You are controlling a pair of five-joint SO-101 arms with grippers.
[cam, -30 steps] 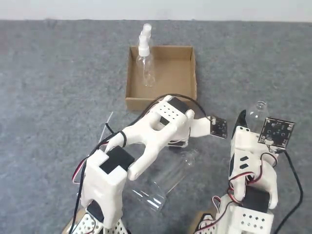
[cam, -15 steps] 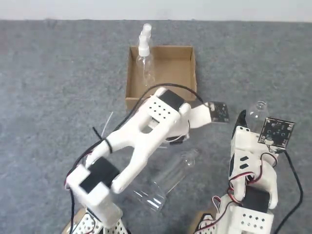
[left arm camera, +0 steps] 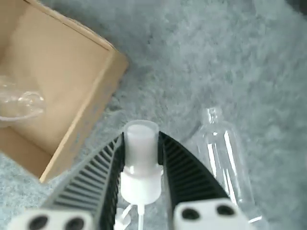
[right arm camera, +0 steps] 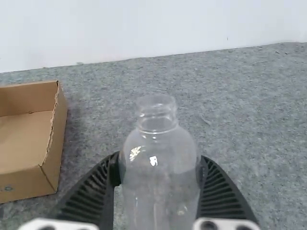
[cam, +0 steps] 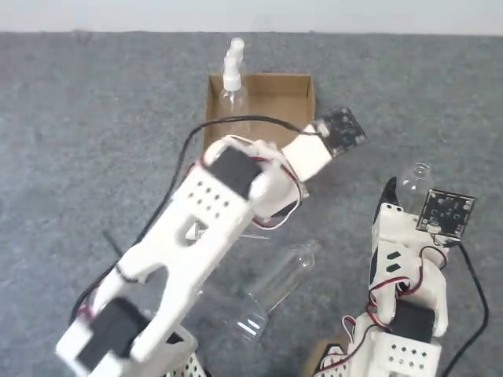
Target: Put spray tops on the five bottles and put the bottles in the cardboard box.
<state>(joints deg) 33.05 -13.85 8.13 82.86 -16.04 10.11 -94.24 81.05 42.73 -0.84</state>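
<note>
1. Left fingers [left arm camera: 184, 172]: we pinch a white spray top [left arm camera: 140, 163] over the grey tabletop [cam: 78, 118], near the cardboard box [cam: 275, 106].
2. Right fingers [right arm camera: 218, 191]: we clasp an upright, uncapped clear bottle [right arm camera: 158, 172], apart from the box.

Cardboard box [cam: 275, 118]: right half of floor open; capped bottle [cam: 234, 98] stood in far-left corner. Left arm [cam: 212, 212] hung across near wall, left gripper [left arm camera: 140, 139] clamping spray top [left arm camera: 140, 167]. Lying bottle [cam: 279, 283] blocked carpet between arms. Right gripper [right arm camera: 157, 167] gripped open bottle [cam: 414, 182], upright, right of box.

No readable text, labels or numbers (cardboard box [cam: 275, 118] included).
</note>
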